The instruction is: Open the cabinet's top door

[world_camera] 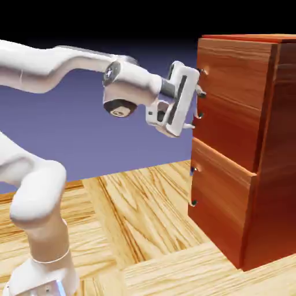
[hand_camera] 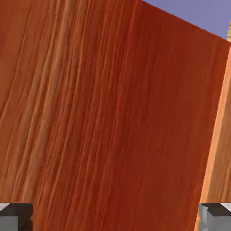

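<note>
The cabinet (world_camera: 243, 144) stands on the bench (world_camera: 144, 214) at the right of the exterior view, reddish-brown wood grain, with two stacked front panels facing toward 9 o'clock. The top door (world_camera: 228, 98) is the taller upper panel, and it looks shut, flush with the cabinet's front. Its handle (world_camera: 200, 92), a small curved silver piece, sits at the door's 9 o'clock edge, running along the middle stretch of that edge. The lower panel (world_camera: 222, 202) carries a like handle (world_camera: 193, 186) on the same edge. The white arm (world_camera: 52, 66) reaches across from 9 o'clock, and the gripper (world_camera: 196, 98) is right at the top door's handle, its flat white hand body standing close before the door's edge. Nothing else stands between hand and door; the bench around the cabinet shows only its pale wood planks. In the hand view the door's wood (hand_camera: 103, 113) fills nearly everything, its grain running slightly tilted, with a sliver of blue-violet backdrop (hand_camera: 198, 16) at 1 o'clock and a lighter wood strip (hand_camera: 219, 149) along 3 o'clock. The two grey fingertips (hand_camera: 16, 215) show at the bottom corners, far apart, so the jaws stand wide open with nothing visibly between them there; whether the handle lies within their span I cannot tell. No brand, label or writing can be read on anything.
</note>
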`<move>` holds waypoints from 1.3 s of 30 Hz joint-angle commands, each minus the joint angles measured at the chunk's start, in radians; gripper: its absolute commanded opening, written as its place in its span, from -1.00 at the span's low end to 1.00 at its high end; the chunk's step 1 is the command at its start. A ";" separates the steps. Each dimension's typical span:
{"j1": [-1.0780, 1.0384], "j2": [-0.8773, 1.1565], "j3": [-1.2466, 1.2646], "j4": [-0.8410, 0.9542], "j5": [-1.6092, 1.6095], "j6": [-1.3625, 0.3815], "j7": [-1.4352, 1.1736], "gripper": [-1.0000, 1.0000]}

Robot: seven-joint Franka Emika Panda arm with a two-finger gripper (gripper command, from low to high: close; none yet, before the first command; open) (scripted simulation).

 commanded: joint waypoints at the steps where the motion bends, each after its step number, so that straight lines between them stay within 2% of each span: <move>1: -0.013 -0.007 0.015 0.006 0.044 -0.001 0.018 0.00; 34: -0.438 -0.224 0.509 0.218 1.475 -0.042 0.622 0.00; 39: -0.581 -0.166 0.592 0.314 1.500 -0.076 0.607 0.00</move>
